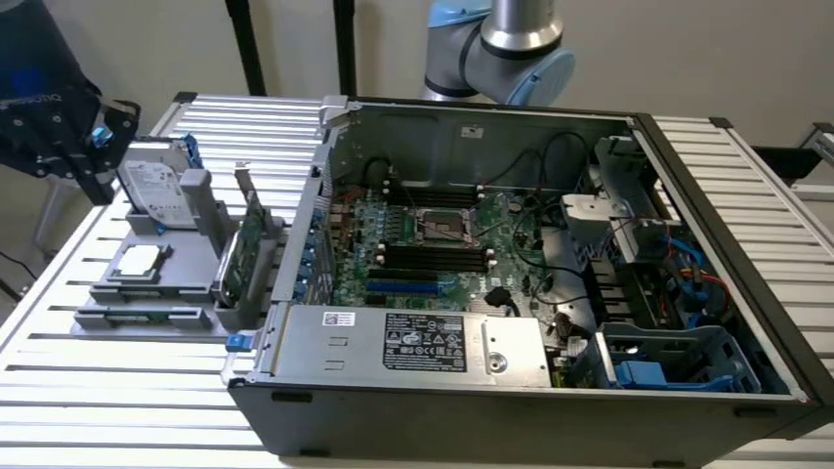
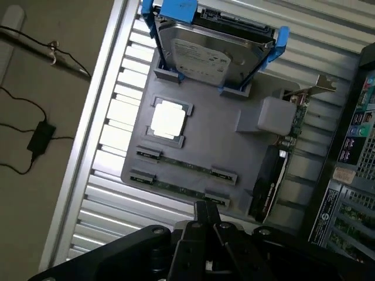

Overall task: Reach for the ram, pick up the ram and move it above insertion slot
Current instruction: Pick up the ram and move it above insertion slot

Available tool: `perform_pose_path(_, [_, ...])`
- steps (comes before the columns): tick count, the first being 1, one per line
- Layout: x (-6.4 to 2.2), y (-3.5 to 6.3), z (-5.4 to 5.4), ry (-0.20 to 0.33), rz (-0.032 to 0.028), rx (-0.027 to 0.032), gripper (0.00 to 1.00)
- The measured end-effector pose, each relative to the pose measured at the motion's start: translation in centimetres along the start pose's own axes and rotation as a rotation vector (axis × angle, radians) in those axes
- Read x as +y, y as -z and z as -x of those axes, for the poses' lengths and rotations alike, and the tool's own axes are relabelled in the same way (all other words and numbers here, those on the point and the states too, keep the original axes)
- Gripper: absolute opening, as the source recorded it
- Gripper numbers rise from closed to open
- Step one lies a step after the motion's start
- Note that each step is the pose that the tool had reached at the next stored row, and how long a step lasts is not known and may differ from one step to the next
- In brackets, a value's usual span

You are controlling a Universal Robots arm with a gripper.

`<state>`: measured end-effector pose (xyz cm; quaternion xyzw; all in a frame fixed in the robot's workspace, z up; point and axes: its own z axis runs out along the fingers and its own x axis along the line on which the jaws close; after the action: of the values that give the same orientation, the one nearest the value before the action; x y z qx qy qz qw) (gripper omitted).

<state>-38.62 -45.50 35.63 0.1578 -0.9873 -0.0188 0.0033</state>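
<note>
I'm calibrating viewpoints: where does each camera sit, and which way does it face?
Exterior view: off the arm, raised, looking down into the open computer case; arm and gripper show.
Wrist view: on the wrist, facing down onto the gray tray holding ram sticks; gripper shows.
Both share the tray and hard drive.

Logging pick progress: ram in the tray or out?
In. Both ram sticks lie seated in holders on the grey tray; the gripper hangs empty, well above the table.
</note>
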Motion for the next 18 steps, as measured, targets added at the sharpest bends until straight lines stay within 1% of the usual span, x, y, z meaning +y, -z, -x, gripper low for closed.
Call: perform_pose_path(18, [-0.02, -0.56, 0.00, 0.327, -0.0001, 0.0125, 0.11])
